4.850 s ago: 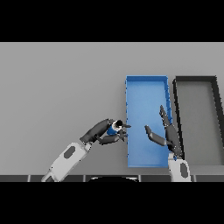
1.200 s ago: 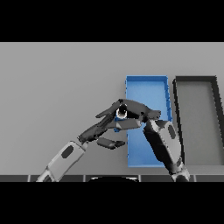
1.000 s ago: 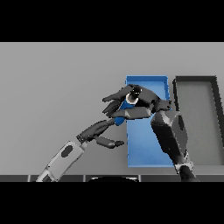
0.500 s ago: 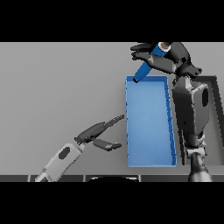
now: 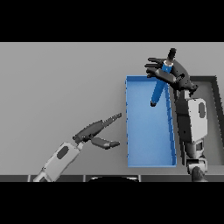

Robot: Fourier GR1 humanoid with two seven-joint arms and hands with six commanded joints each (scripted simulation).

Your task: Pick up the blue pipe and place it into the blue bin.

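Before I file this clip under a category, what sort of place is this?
Probably a bare sorting workstation, not a home. A plain grey table holds only an open blue rectangular bin and a dark bin beside it, and the right robot hand holds a blue cylindrical pipe above the blue one.

Blue pipe (image 5: 158,91), blue bin (image 5: 148,131), dark bin (image 5: 215,100), grey table (image 5: 61,87)
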